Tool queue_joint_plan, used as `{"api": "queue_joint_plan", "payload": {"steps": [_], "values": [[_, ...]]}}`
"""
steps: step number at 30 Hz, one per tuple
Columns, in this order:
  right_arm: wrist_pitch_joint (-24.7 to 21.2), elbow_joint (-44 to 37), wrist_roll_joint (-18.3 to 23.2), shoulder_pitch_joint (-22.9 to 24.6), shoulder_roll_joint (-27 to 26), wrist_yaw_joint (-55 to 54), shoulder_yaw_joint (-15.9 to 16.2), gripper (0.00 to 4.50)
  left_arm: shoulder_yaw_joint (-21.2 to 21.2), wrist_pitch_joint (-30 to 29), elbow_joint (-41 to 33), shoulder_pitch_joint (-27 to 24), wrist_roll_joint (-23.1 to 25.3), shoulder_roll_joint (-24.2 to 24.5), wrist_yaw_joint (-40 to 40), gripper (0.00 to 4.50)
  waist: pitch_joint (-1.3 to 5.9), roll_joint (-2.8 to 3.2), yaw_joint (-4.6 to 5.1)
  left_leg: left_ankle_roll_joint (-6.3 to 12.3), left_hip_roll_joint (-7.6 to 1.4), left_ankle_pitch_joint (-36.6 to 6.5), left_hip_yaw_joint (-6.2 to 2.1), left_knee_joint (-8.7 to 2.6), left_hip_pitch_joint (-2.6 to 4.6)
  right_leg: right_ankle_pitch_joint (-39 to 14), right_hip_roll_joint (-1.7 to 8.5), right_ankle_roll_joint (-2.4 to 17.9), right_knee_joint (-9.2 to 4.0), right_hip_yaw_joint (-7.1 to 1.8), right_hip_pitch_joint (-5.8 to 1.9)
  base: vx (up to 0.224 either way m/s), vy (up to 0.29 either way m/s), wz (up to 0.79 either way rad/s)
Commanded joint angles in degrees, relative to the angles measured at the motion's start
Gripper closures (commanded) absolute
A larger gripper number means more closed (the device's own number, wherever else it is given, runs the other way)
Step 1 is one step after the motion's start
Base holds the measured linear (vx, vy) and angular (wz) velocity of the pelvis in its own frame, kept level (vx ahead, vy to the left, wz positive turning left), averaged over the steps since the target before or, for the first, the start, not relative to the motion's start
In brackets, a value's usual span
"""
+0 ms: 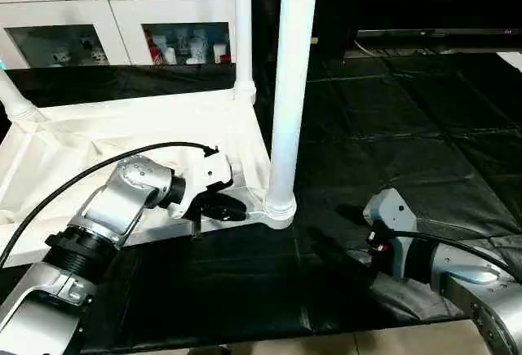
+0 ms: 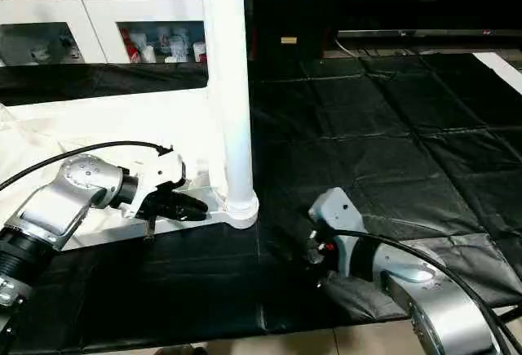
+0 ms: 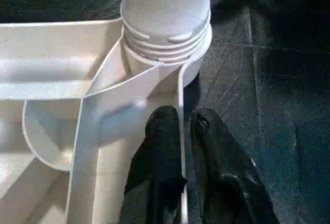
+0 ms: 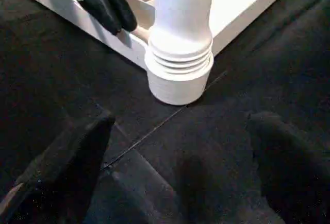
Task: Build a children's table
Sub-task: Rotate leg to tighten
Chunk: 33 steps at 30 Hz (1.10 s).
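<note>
The table top (image 1: 98,139) lies upside down on the black floor mat (image 1: 408,151), ribbed underside up, with legs standing in its sockets. The near-corner leg (image 1: 289,86) rises from its corner socket (image 1: 279,208), and in the left wrist view several thread rings (image 3: 165,41) show above the socket, so we judge it is not yet screwed home.

Our left gripper (image 1: 222,206) has its fingers (image 3: 160,147) narrowed onto the thin rim wall (image 3: 181,110) just beside that socket, pinching it to steady the top. Our right gripper (image 4: 180,147) hovers low over the mat near the leg's base, its fingers (image 4: 77,152) spread wide and empty.

To do this well, we should keep the rim pinned, close the right fingers squarely around the leg, and turn it without tilting.
</note>
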State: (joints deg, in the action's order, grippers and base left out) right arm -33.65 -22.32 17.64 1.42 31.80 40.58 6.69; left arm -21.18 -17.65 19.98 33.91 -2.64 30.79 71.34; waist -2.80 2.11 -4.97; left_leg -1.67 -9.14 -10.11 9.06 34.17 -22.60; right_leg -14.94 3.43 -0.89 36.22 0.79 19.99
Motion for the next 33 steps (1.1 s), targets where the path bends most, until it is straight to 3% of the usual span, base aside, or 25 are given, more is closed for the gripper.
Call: {"api": "queue_joint_plan", "payload": {"steps": [1,8,12,26,33], "values": [[-0.8,-1.1,0.3,-0.2,0.1,-0.1,0.1,0.00,0.1,-0.3,0.2,0.5,0.5,0.0,-0.2,4.31,3.07,0.28,0.26,0.82,-3.79,-9.9,-1.22,-4.29,1.78,4.1,4.58,14.8,-4.00,-1.89,-1.09,0.000,0.000,0.00],[-0.6,-0.9,0.4,0.1,0.0,-0.2,0.1,0.00,-1.4,-0.8,-1.1,-0.1,0.9,1.4,2.1,4.44,3.03,0.38,0.21,0.53,-3.77,-10.1,-1.28,-4.34,1.81,4.6,4.59,14.8,-3.94,-1.88,-1.10,0.000,0.000,0.00],[-0.5,-0.8,0.4,0.1,-0.1,-0.4,0.3,0.00,-0.1,-0.9,-1.2,-0.2,0.2,0.7,0.8,4.44,2.94,0.42,0.26,0.55,-3.79,-10.4,-1.27,-4.37,1.84,4.4,4.60,15.0,-3.97,-1.87,-1.06,0.000,0.000,0.00],[-0.2,-0.7,0.3,0.3,-0.2,-0.6,0.4,0.00,-0.2,1.3,-2.2,-0.3,0.3,0.5,1.3,3.25,2.81,0.54,0.22,0.52,-3.84,-10.5,-1.27,-4.45,1.77,3.3,4.67,14.8,-4.08,-1.94,-1.05,0.000,0.000,0.00],[0.5,-0.4,-0.2,0.2,0.1,-0.4,0.6,0.00,-1.9,5.1,-2.9,-1.0,2.7,1.8,1.7,3.25,2.75,0.58,0.24,0.19,-3.92,-11.4,-1.28,-4.56,1.87,2.7,4.69,14.4,-4.15,-1.98,-0.91,0.000,0.000,0.00]]}}
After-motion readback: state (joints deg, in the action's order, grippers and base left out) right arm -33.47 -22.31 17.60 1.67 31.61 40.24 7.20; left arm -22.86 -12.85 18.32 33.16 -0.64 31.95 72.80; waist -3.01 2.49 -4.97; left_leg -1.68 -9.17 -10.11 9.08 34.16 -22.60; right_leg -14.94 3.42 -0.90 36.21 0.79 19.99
